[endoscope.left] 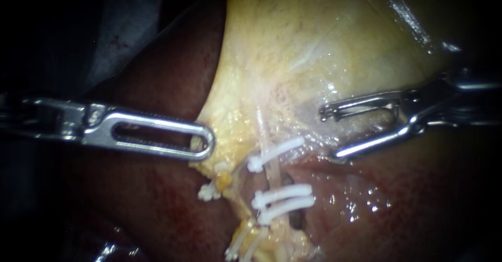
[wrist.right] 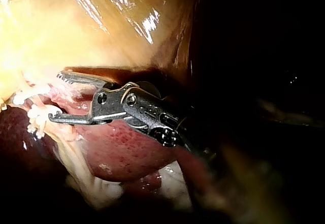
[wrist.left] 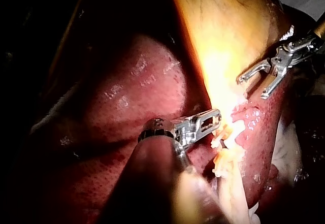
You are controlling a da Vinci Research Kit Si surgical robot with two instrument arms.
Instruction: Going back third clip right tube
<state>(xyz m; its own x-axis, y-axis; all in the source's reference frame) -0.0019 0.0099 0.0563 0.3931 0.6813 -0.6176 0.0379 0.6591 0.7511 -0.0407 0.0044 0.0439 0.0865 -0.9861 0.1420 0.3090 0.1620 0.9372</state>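
Now, in the endoscope view, your right instrument (endoscope.left: pixel 329 135) hangs with jaws released and empty, near the right tube (endoscope.left: pixel 270 175). Draw it straight back along its shaft, clear of the clips (endoscope.left: pixel 275 154). Three cross that tube, long axes nearly level, the upper tilting up toward your jaws. From the left wrist, your left instrument (wrist.left: pixel 210 122) is clenched on the gallbladder (wrist.left: pixel 223 36) edge; hold it steady. From the right wrist, the clips lie ahead of the gaping jaws.
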